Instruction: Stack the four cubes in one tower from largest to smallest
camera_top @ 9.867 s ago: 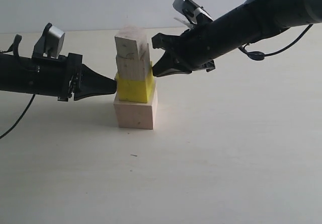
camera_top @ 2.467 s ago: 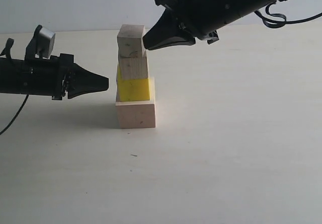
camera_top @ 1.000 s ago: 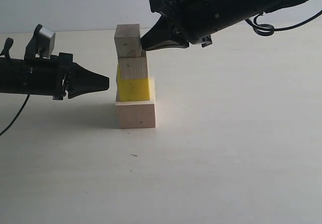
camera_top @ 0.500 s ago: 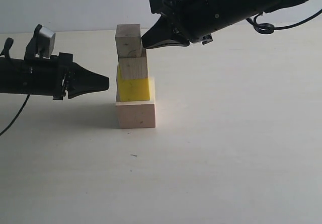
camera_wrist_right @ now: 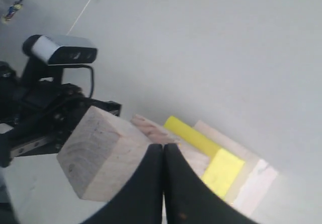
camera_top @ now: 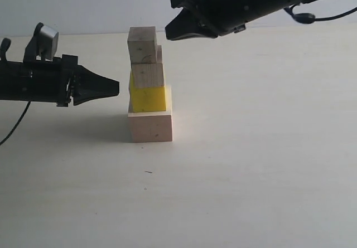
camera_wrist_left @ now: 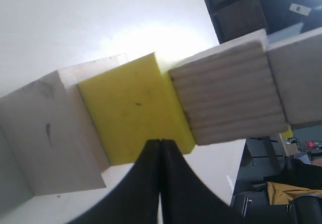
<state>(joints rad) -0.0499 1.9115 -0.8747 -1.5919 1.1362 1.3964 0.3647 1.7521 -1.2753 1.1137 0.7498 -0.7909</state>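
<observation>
The desk [camera_top: 251, 164] carries the tower [camera_top: 146, 69] near its middle, all four cubes already stacked. The large pale cube [camera_top: 150, 126] is the base, the yellow cube [camera_top: 149, 100] sits on it, then the lower small wood cube [camera_top: 148, 76], and the top small cube [camera_top: 141, 44] crowns it. That top cube hangs a little toward the left arm's side and looks slightly twisted on the one beneath.

The right pincer [camera_top: 168, 36] is fully closed and holds nothing. It hovers apart from the stack, just above and to the right of the top cube, so that cube lies down and leftward from its tip. The left pincer [camera_top: 117, 86] is also closed and empty. It points sideways at the seam between the yellow and lower wood cubes, not touching. For any last squaring of the top cube, the right arm looks better placed.
</observation>
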